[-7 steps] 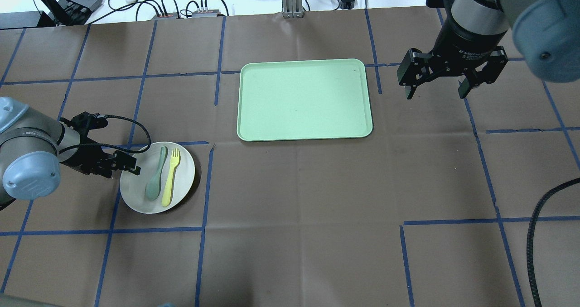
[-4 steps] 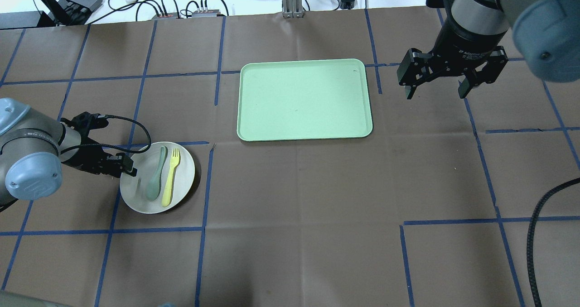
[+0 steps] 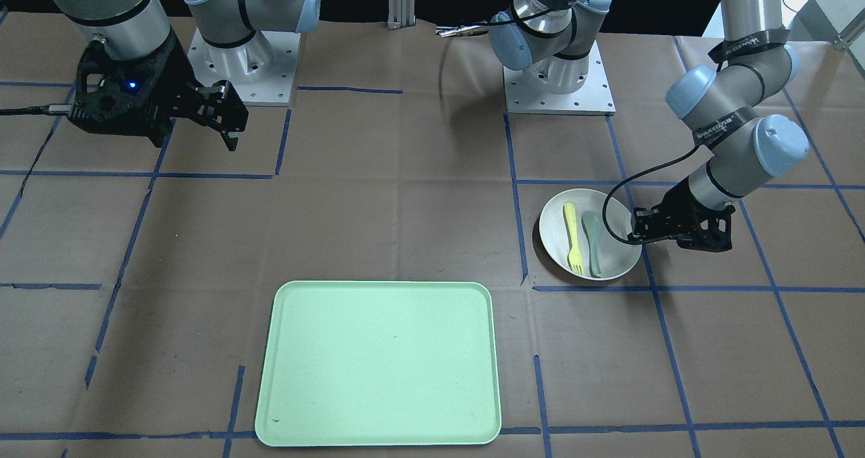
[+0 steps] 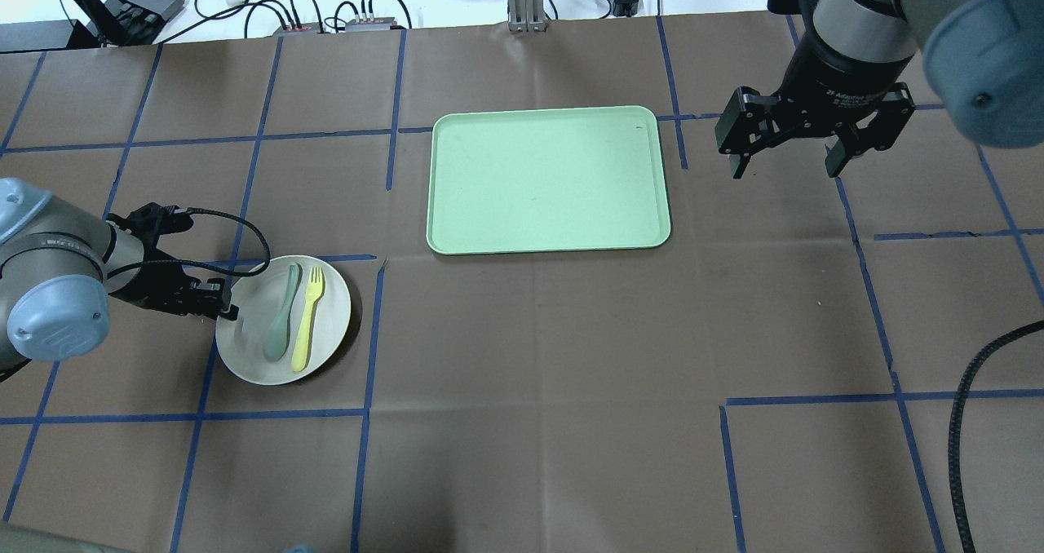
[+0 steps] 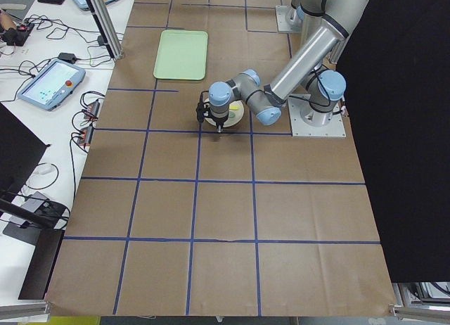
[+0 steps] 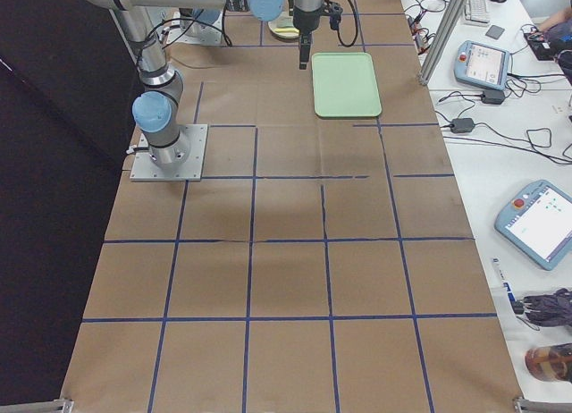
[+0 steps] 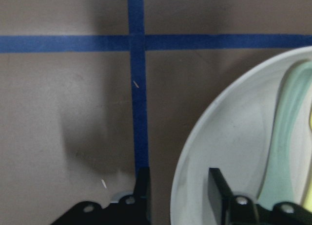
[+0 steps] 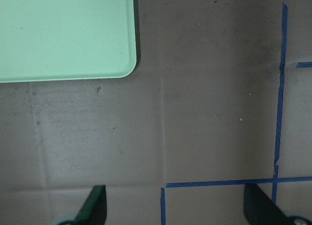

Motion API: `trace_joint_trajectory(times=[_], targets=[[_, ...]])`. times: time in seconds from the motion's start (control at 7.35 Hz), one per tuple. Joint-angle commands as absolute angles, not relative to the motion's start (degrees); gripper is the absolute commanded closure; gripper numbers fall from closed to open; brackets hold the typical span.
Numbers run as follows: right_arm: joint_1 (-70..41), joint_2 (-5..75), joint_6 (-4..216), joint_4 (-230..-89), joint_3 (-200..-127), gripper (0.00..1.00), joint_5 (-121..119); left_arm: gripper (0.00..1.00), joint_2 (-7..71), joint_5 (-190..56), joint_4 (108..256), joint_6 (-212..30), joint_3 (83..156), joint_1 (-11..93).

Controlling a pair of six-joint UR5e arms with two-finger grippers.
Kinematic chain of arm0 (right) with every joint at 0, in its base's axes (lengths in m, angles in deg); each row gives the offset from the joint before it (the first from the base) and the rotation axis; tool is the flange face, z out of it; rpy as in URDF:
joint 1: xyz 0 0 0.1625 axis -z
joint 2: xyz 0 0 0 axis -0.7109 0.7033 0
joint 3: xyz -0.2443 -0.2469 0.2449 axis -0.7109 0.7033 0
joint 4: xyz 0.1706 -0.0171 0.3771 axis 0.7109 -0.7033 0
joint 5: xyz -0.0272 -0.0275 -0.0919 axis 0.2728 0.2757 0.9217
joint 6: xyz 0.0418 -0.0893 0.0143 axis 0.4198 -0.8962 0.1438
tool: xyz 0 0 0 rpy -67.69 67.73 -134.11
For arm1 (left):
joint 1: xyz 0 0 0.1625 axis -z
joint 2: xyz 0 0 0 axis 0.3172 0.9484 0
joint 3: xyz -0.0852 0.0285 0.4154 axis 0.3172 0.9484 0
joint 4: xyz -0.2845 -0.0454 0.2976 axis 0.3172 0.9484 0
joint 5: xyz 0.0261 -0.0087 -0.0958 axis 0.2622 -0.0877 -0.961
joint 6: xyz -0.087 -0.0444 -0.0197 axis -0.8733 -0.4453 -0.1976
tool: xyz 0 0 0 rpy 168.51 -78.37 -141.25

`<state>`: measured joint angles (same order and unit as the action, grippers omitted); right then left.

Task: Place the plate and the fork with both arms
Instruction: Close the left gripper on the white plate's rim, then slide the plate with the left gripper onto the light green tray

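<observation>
The off-white plate [image 4: 336,337] sits on the table at the left, with the pale-yellow fork [image 4: 308,320] and a grey-green spoon [image 4: 279,325] lying side by side in it. My left gripper [image 4: 229,311] is low at the plate's left rim. In the left wrist view [image 7: 179,186] its fingers stand apart, one outside the rim and one inside over the plate [image 7: 229,137], with gaps on both sides. In the front view it [image 3: 635,235] is at the plate's [image 3: 555,232] right edge. My right gripper [image 4: 785,168] is open and empty, above the table right of the tray.
The mint-green tray [image 4: 546,179] lies mid-table, also in the front view [image 3: 378,363] and the right wrist view [image 8: 63,35]. A black cable [image 4: 971,422] hangs at the right. Cables and boxes lie beyond the table's far edge.
My left gripper has partly closed at the plate's left rim. The plate, fork, spoon and right arm have not moved.
</observation>
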<state>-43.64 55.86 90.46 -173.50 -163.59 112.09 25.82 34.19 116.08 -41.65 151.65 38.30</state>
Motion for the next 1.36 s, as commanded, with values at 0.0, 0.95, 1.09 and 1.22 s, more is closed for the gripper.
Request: trace_joint_trajectory(times=[0.0, 0.95, 1.09, 1.22], targets=[[-43.6, 55.9, 90.5, -173.5, -163.6, 0.00, 112.1, 0.85, 25.7, 34.1, 116.3, -41.6, 151.7, 38.3], [-43.6, 55.9, 90.4, -173.5, -163.6, 0.00, 112.1, 1.00, 22.2, 27.7, 120.7, -45.8, 150.1, 39.5], [-43.6, 55.9, 90.4, -173.5, -163.6, 0.00, 112.1, 1.00, 22.0, 27.3, 124.3, -46.5, 148.3, 40.0], [-43.6, 55.9, 90.3, -173.5, -163.6, 0.00, 112.1, 1.00, 21.7, 25.8, 126.3, -46.8, 147.1, 42.0]])
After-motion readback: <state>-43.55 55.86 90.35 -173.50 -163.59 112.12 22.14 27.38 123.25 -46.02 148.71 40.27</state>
